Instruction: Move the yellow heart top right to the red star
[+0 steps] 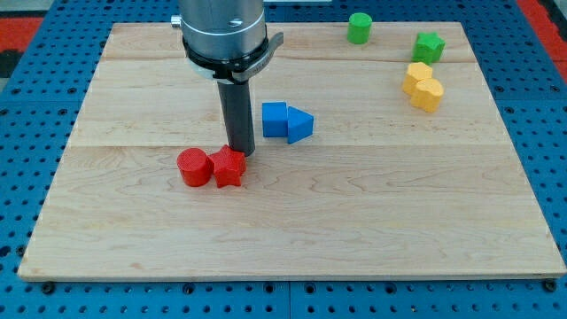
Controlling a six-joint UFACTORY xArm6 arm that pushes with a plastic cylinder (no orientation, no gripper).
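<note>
Yellow heart (426, 92), at 1 o'clock on the board (354, 221), just below a yellow block (418, 73); red star (229, 166) near centre. My tip (240, 152) touches the star's 1 o'clock edge, well apart from the heart; the rod has no jaws and holds nothing. The heart is judged light, rigid and free-sliding, best pushed on its 3 o'clock flank

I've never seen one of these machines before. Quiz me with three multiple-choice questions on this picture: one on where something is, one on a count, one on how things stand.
1. Where is the yellow heart-shaped block?
A. the view's top right
B. the view's bottom left
C. the board's middle

2. How many green blocks are there?
A. one
B. two
C. four

3. How do the red cylinder block and red star-shaped block stand?
A. stacked
B. side by side, touching
C. at opposite edges

Answers: 1 A, it lies near the right edge of the wooden board. 2 B, both sit along the top. 3 B, no gap shows, with my tip just above the star.
</note>
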